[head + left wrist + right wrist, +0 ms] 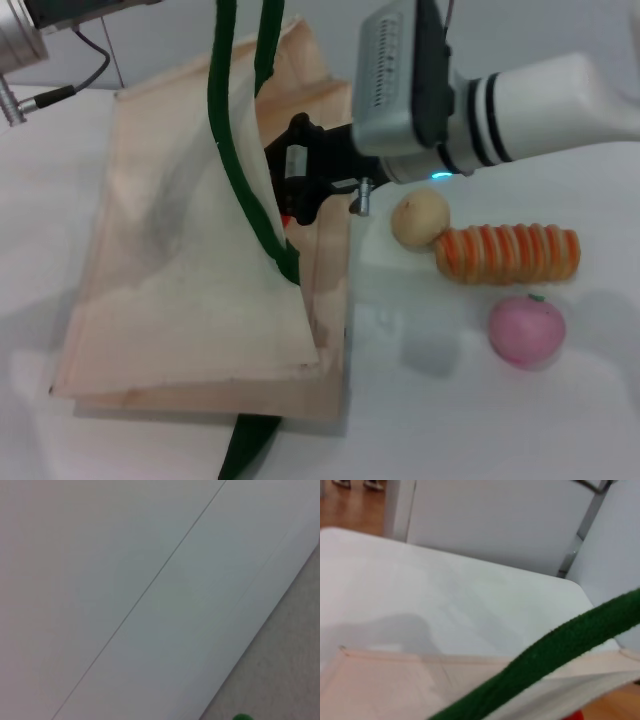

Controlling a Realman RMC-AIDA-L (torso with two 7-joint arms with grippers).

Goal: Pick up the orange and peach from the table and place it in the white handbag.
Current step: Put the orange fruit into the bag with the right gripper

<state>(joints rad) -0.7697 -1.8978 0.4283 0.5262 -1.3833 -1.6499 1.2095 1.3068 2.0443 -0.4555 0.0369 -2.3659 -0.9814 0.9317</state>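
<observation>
Two green straps [245,150] cross the white handbag [180,280] mid-frame, beside the right gripper [300,195]; its grip I cannot tell. Right of it lie a beige ball [420,219], striped roll [508,253] and the peach [526,330].

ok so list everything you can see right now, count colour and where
white handbag: one, cream, lying on the table's left half
strap handles: two, dark green, held up above the bag mouth
orange: one, only a sliver shows at the bag mouth by the gripper
beige ball: one, pale beige, right of the bag
striped roll: one, orange and cream, touching the ball
peach: one, pink, near side of the roll
table: one, white
right gripper: black, at the bag mouth
left gripper: not in view
</observation>
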